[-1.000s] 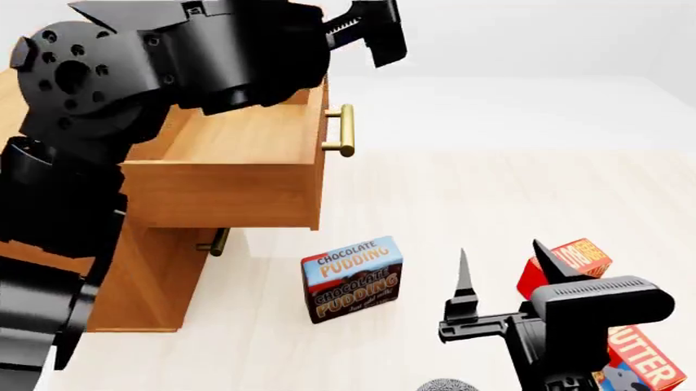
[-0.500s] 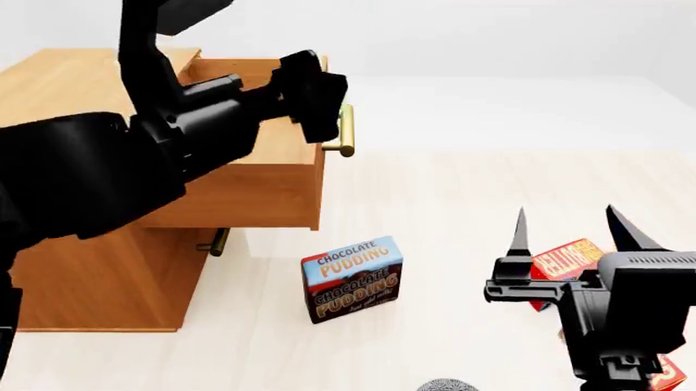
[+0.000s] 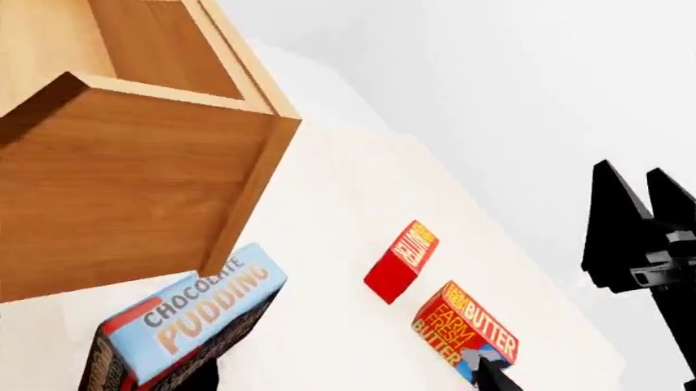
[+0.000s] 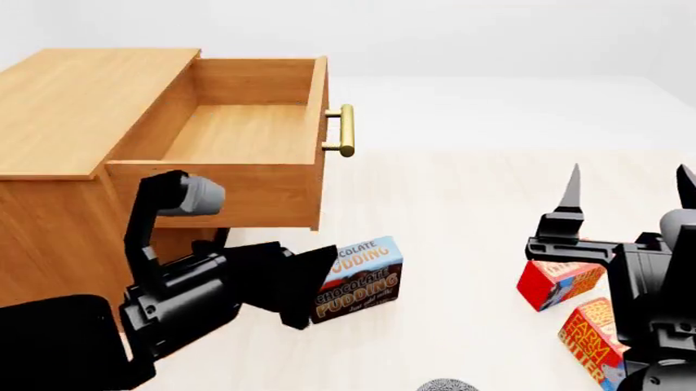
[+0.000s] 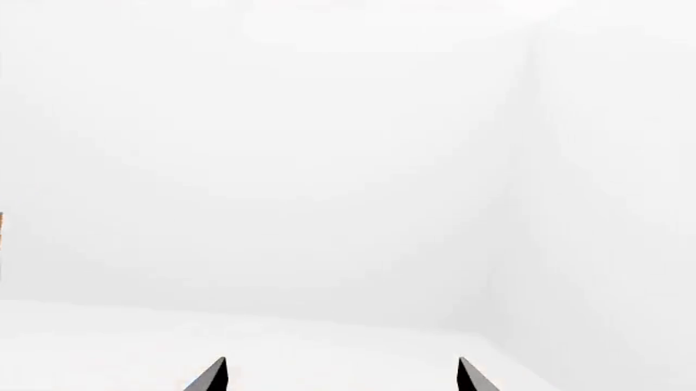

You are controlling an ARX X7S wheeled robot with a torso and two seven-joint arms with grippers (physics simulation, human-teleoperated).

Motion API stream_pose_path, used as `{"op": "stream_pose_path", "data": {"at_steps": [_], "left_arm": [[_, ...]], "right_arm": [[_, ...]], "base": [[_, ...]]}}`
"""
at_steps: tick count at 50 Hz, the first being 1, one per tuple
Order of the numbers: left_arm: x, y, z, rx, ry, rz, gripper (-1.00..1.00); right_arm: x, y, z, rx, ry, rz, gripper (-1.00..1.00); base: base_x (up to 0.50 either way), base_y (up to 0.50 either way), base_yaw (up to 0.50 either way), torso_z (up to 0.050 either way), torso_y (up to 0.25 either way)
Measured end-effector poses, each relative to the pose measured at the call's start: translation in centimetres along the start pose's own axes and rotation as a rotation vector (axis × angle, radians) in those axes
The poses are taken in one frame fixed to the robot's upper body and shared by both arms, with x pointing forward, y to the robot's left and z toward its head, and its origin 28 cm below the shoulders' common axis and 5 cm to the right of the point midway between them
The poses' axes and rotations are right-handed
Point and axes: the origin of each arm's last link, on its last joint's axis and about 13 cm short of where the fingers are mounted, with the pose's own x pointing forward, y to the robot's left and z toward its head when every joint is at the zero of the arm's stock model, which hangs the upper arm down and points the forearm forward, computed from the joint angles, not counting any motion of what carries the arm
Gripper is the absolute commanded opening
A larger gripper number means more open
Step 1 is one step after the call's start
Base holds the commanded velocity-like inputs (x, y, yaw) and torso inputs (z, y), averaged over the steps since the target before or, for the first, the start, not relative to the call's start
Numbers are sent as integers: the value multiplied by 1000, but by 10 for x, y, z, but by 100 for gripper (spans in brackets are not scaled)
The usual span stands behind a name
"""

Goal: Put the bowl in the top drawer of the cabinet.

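Note:
The cabinet stands at the left with its top drawer pulled out and nothing inside; the brass handle faces right. A grey speckled rim at the head view's bottom edge looks like the bowl; most of it is out of view. My left gripper hangs in front of the cabinet, partly hiding the pudding box. In the left wrist view this left gripper is open and holds nothing. My right gripper points upward at the right, open; the right wrist view shows the same gripper facing a white wall.
A red box and a butter box lie on the pale floor by my right arm; both also show in the left wrist view, red box and butter box. The lower drawer's handle peeks out under the open drawer.
My left arm has dropped from above the drawer to in front of the cabinet, uncovering the drawer's inside. My right gripper has moved right and risen.

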Motion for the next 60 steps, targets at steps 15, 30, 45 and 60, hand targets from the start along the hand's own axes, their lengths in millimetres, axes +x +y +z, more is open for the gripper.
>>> {"op": "stream_pose_path", "data": {"at_steps": [15,30,45,60], "left_arm": [[10,9,-42,-64,131,-9,100],[33,14,-71,-75,243,17,100],[47,7,-99,-18,374,-9,100],[62,0,-112,0,431,-13,100]], "right_arm": [[0,-2,1,3,-15,-19,100],[0,1,-7,18,-19,-9,100],[1,7,-11,20,-23,8,100],[3,12,-17,29,-20,21,100]], "base": [[0,0,0,0,0],[0,0,0,0,0],[0,0,0,0,0],[0,0,0,0,0]]}}
